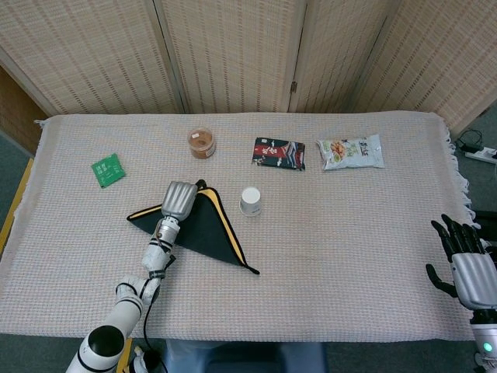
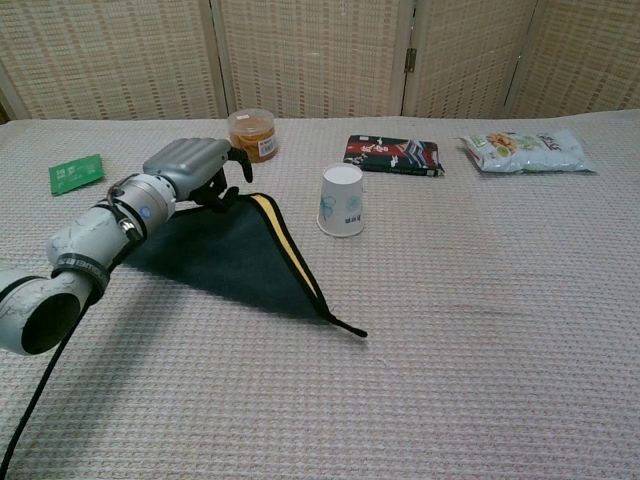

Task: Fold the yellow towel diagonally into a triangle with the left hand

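Observation:
The towel (image 1: 203, 225) (image 2: 230, 255) is dark with a yellow border and lies flat on the table as a triangle, left of centre. My left hand (image 1: 178, 200) (image 2: 190, 165) is over its far corner, fingers curled down onto the cloth there, and appears to pinch that corner. The corner itself shows just beside the fingertips. My right hand (image 1: 468, 265) is held over the table's right edge in the head view, fingers spread and holding nothing. The chest view does not show it.
A white paper cup (image 1: 250, 201) (image 2: 342, 201) stands upside down just right of the towel. Behind are a lidded jar (image 1: 202, 143) (image 2: 252, 133), a dark snack packet (image 1: 278, 152) (image 2: 392, 155), a pale snack bag (image 1: 351, 151) (image 2: 524, 150) and a green sachet (image 1: 108, 170) (image 2: 76, 173).

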You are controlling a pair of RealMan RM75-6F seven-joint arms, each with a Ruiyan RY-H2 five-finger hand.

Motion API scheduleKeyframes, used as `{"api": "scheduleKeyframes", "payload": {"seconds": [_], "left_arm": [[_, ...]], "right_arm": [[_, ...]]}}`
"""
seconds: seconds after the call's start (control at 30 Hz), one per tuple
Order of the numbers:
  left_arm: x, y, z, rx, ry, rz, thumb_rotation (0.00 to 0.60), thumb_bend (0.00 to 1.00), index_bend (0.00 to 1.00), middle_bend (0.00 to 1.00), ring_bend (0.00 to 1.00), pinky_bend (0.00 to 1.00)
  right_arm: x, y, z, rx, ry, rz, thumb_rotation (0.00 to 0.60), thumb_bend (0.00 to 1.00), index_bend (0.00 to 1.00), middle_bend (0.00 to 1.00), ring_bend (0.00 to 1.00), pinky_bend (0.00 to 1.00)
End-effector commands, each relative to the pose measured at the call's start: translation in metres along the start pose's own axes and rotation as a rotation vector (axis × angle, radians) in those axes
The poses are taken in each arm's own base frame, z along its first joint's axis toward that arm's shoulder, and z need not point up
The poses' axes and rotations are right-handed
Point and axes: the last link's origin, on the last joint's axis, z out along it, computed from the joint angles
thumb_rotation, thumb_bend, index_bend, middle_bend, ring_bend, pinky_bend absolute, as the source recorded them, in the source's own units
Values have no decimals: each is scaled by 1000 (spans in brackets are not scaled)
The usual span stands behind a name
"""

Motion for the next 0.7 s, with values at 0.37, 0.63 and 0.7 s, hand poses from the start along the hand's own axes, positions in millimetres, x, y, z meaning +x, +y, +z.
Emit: {"api": "scheduleKeyframes", "payload": {"seconds": [0.37, 0.63, 0.7], "left_arm": [[36, -23, -22, -66, 257, -4, 600, 489, 195, 916, 948, 995], [44, -71, -121, -169, 294, -11, 600, 358, 170, 454, 414, 354], [60, -90, -186, -129, 271, 13, 600, 337, 164, 391, 329, 265]], "right_arm": [[0, -7, -4, 38, 1, -1, 600, 447, 0, 0, 0, 0], [4, -14, -9, 68, 26, 3, 600, 446, 0, 0, 0, 0], [6, -20, -11, 79, 44, 11, 600, 447, 0, 0, 0, 0]]}}
